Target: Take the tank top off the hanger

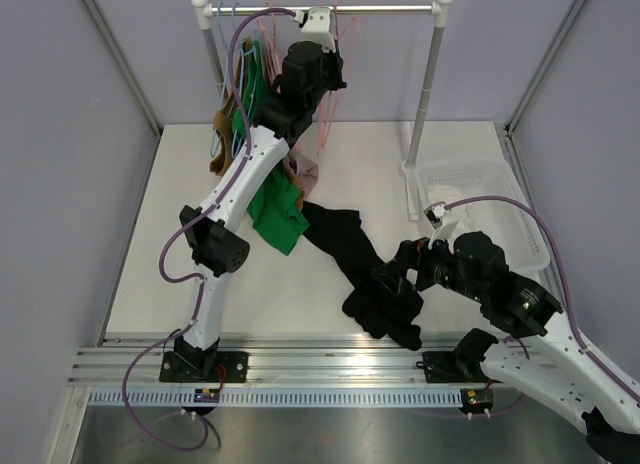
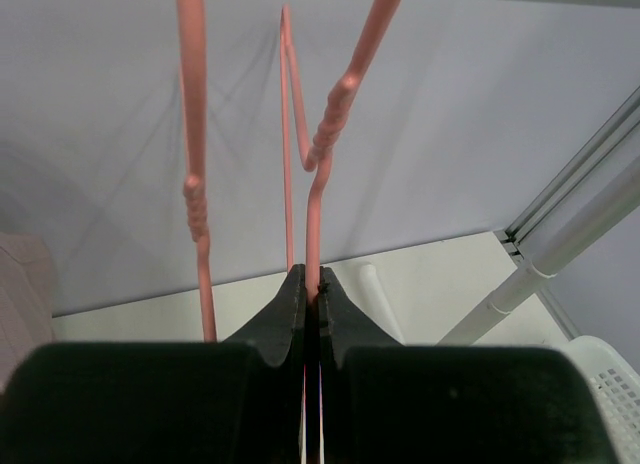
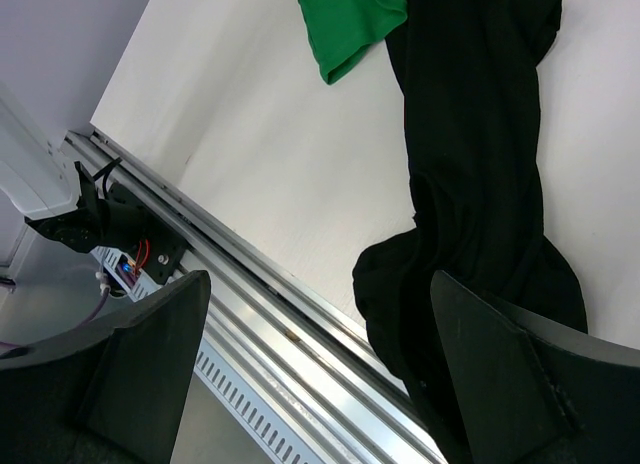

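High at the clothes rack, my left gripper (image 1: 338,72) (image 2: 311,279) is shut on the wire of a bare pink hanger (image 1: 330,124) (image 2: 318,184). Another pink hanger (image 2: 195,184) hangs just to its left. A black garment, which I take for the tank top (image 1: 350,246) (image 3: 470,134), lies stretched out on the white table, off any hanger, bunched near the front edge. Just above that bunched end my right gripper (image 1: 398,267) (image 3: 320,284) stands open with nothing between its fingers.
A green garment (image 1: 278,214) (image 3: 345,24) hangs from the rack, its lower end beside the black one. More clothes (image 1: 240,94) hang at the left end of the rack rail (image 1: 380,9). A white basket (image 1: 500,199) stands at the right. The metal mounting rail (image 1: 320,369) runs along the front.
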